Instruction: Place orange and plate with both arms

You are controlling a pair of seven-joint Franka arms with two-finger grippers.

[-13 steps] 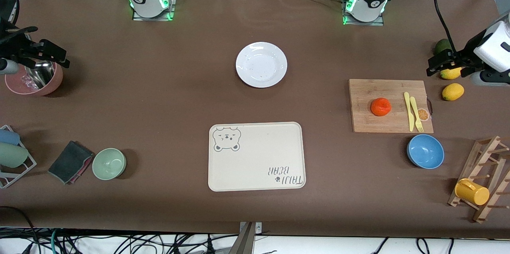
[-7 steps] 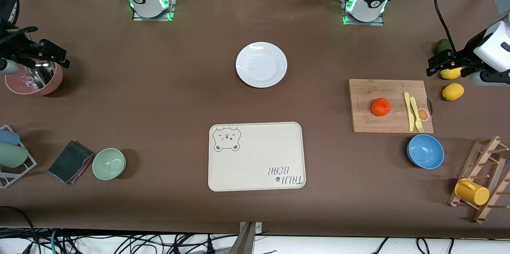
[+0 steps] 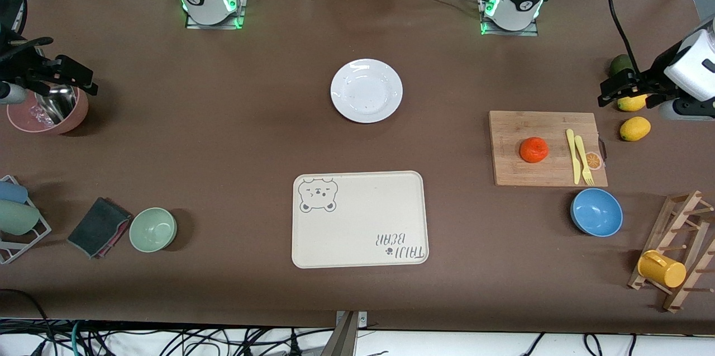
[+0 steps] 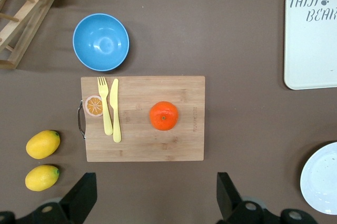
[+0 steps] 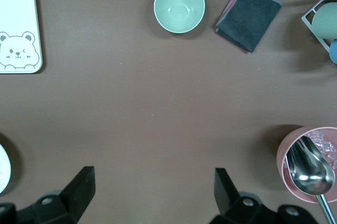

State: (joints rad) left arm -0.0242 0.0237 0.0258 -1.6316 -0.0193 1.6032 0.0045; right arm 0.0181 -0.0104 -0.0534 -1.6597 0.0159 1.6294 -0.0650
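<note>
The orange [image 3: 533, 150] sits on a wooden cutting board [image 3: 547, 174] toward the left arm's end of the table; the left wrist view shows the orange [image 4: 164, 116] beside a yellow fork and knife. The white plate [image 3: 366, 90] lies bare on the brown table between the two arm bases, and its edge shows in the left wrist view [image 4: 322, 179]. My left gripper [image 3: 608, 92] hangs open and empty over the table beside the lemons, its jaws wide apart [image 4: 156, 195]. My right gripper [image 3: 84, 79] waits open and empty next to a pink bowl [image 5: 152, 190].
A cream bear tray [image 3: 360, 219] lies nearer the camera than the plate. A blue bowl [image 3: 596, 212], two lemons [image 3: 634, 128] and a wooden rack with a yellow mug [image 3: 662, 268] surround the board. A pink bowl with a spoon [image 3: 47, 113], a green bowl [image 3: 153, 229] and a cloth [image 3: 99, 226] lie at the right arm's end.
</note>
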